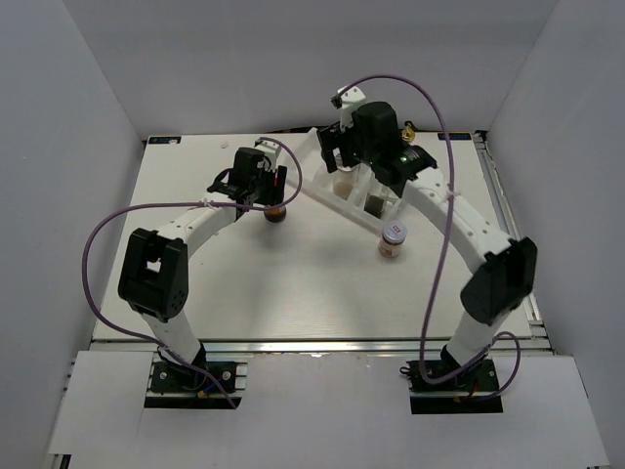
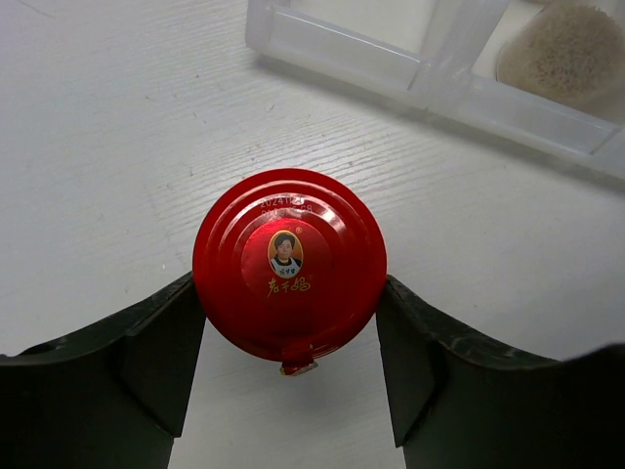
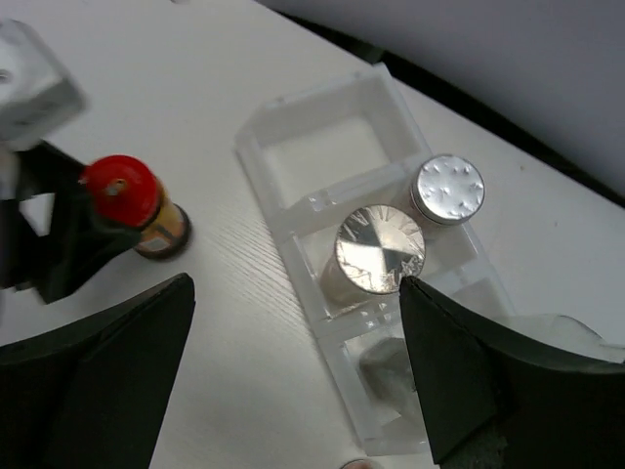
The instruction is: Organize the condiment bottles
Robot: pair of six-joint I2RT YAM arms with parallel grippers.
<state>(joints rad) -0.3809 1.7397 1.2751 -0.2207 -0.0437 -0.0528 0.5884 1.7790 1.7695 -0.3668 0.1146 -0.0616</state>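
Left hand [image 2: 288, 298] over the red-lidded jar [image 2: 288, 256], which stands upright on the surface [image 2: 98, 147] just beside the white tray [image 2: 342, 54]. Fingers [image 2: 146, 342] flank the lid and their edges meet its outline on both sides, can't tell if they're really pinching yet. Jar looks centred between them, good. To do the grasp well: squeeze evenly on the body under the lid, not the lid rim, then lift straight up before any sideways move so the jar doesn't tip. The bare end compartment looks like the likely drop spot. Two silver-capped shakers [image 3: 381, 249] sit touching in the middle compartment. Right hand [image 3: 298, 293] is spread wide above them, holding nothing, so watch arm clearance there. Lilac-lidded jar [image 1: 394, 235] on the surface near the tray's right end
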